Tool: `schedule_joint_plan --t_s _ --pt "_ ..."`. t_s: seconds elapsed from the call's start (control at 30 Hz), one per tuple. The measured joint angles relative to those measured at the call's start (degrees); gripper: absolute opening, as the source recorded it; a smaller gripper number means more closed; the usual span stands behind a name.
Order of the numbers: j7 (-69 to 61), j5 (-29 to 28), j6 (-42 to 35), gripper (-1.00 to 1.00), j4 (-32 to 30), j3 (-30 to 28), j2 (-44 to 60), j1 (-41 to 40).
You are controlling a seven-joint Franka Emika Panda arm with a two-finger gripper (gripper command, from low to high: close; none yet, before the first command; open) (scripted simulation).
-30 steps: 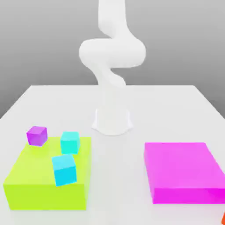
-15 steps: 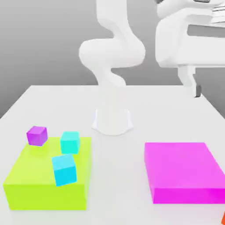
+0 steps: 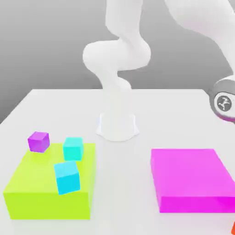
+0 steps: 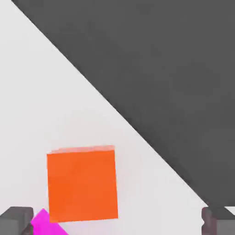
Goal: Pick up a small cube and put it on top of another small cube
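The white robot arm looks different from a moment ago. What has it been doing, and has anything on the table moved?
The arm has swung out from its upright coil and reached down toward the exterior view's right. Its open claw now hangs over the orange-red cube, which lies on the table, not yet gripped. The purple cube, both cyan cubes, and the green and magenta blocks stayed put.

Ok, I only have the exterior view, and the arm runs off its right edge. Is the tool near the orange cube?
Observer: Yes. The hand view looks straight onto the orange cube, lying flat on the white table.
Operator: Is the tool open?
Observer: Open and holding nothing. The tool has the cube nearer one fingertip than the other.
Operator: Anything close by?
Observer: A corner of the magenta block shows beside the cube.
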Motion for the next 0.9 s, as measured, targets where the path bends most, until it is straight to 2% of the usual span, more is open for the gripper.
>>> schedule_joint_plan --t_s 0.07,0.1,0.3,0.47,0.7,0.9 --pt "0.76 -1.27 2.89 0.00 0.92 -1.21 4.14 1.14" --pt "1.11 -1.79 4.11 -1.00 1.27 -1.74 5.76 1.59" --pt "1.19 -1.92 4.71 -1.00 1.46 -2.01 6.56 1.82" --pt "-0.34 0.85 -0.89 -1.00 -0.47 0.03 -1.02 -0.01" --pt "8.26 6.95 -5.07 -1.00 -10.38 -5.90 -15.87 -6.47" --pt "18.79 8.92 -8.50 -1.00 -19.28 -11.15 -28.31 -14.42"
